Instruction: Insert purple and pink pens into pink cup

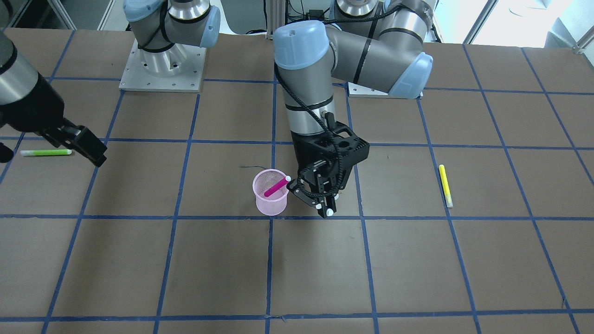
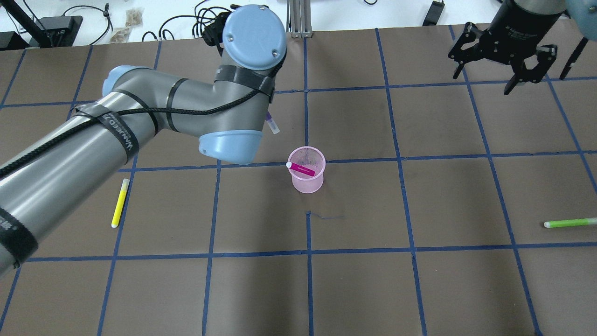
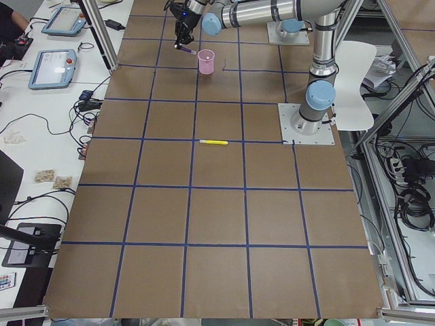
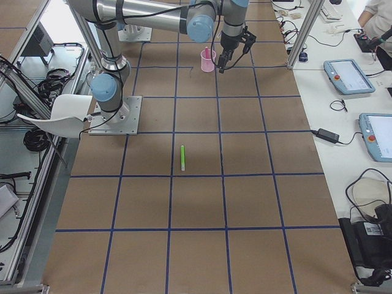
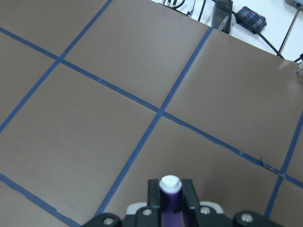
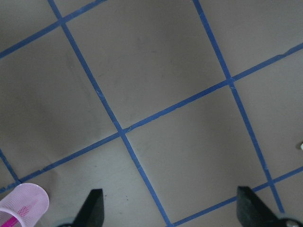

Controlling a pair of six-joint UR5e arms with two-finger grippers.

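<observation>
The pink mesh cup (image 1: 270,198) stands upright near the table's middle. It also shows in the overhead view (image 2: 307,179) and the right wrist view (image 6: 22,203). A pink pen (image 1: 277,186) leans inside it, its white cap over the rim (image 2: 302,169). My left gripper (image 1: 325,208) is close beside the cup and shut on a purple pen (image 5: 170,194) with a white cap. In the overhead view only the pen's end (image 2: 272,124) shows under my wrist. My right gripper (image 2: 482,80) (image 6: 173,210) is open and empty, far from the cup.
A yellow pen (image 2: 119,203) lies on the table on my left side (image 1: 445,185). A green pen (image 2: 569,223) lies on my right side, near the right gripper in the front view (image 1: 46,152). Blue tape lines grid the brown table.
</observation>
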